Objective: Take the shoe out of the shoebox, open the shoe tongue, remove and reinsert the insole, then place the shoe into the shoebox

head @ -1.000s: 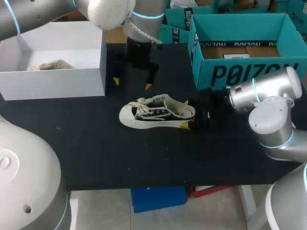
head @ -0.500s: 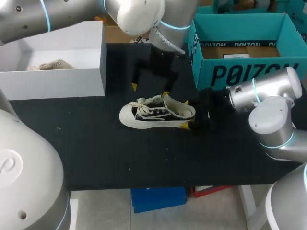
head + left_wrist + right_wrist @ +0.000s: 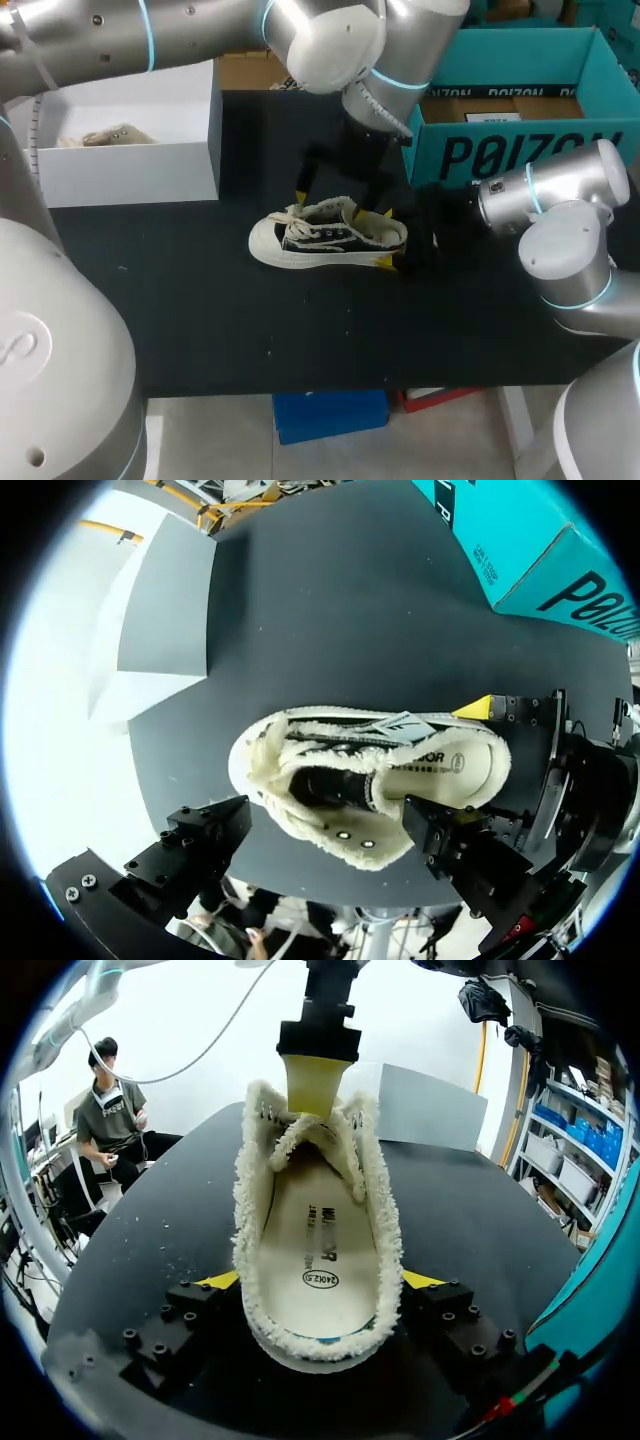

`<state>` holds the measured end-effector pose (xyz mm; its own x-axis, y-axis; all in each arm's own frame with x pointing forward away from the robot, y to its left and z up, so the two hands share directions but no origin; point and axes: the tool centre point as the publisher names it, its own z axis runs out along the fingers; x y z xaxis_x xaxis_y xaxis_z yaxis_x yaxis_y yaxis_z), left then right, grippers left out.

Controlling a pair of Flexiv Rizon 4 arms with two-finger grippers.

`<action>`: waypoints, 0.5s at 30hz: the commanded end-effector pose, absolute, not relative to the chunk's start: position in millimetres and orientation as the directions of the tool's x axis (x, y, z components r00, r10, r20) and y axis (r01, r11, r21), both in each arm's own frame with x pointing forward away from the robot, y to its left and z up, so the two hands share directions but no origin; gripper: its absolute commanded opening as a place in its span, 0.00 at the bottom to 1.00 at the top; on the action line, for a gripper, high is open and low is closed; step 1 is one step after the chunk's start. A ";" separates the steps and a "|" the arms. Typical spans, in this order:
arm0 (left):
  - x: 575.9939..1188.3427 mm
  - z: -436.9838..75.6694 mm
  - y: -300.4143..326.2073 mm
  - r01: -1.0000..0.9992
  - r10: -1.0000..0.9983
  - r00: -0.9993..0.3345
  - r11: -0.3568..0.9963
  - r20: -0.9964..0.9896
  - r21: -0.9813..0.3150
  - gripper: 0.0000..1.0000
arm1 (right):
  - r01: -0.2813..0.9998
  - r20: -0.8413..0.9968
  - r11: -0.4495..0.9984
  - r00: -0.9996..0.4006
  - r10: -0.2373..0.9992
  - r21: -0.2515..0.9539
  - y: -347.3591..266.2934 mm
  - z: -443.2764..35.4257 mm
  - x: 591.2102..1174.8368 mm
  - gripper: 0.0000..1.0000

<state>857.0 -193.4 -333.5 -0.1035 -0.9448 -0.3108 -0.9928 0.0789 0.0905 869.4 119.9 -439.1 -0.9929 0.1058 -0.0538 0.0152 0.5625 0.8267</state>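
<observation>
A cream and black sneaker (image 3: 325, 235) lies on its sole on the black table (image 3: 200, 290), toe to the left. My right gripper (image 3: 387, 238) is shut on its heel, one yellow tip on each side (image 3: 320, 1280). The pale insole (image 3: 320, 1240) lies inside the shoe (image 3: 315, 1210). My left gripper (image 3: 332, 200) hangs open just above the laces and tongue, coming in from the far side. In the left wrist view the shoe (image 3: 360, 780) sits under and between its spread black fingers (image 3: 200, 850). One yellow-tipped left finger (image 3: 315, 1080) stands at the tongue end.
A white shoebox (image 3: 110, 160) at the back left holds another pale shoe (image 3: 100, 135). A teal cardboard box (image 3: 500, 150) stands at the back right, close behind my right arm. Bare black table lies in front of the shoe.
My left arm has swung right and toward the front, from beside the white box to just over the shoe. The right gripper and the shoe have stayed put.
</observation>
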 end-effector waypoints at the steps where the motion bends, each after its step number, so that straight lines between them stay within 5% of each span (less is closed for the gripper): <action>1: 854.9 -342.3 -205.1 -0.992 -0.935 -0.110 0.083 -0.338 0.093 1.00 | 0.017 -0.054 0.564 -0.993 0.108 0.825 122.8 -442.2 871.4 0.00; 15: 854.8 -369.3 -202.4 -0.989 -0.914 -0.121 0.075 -0.388 0.131 1.00 | 0.017 -0.054 0.564 -0.993 0.108 0.825 122.8 -442.2 871.4 0.00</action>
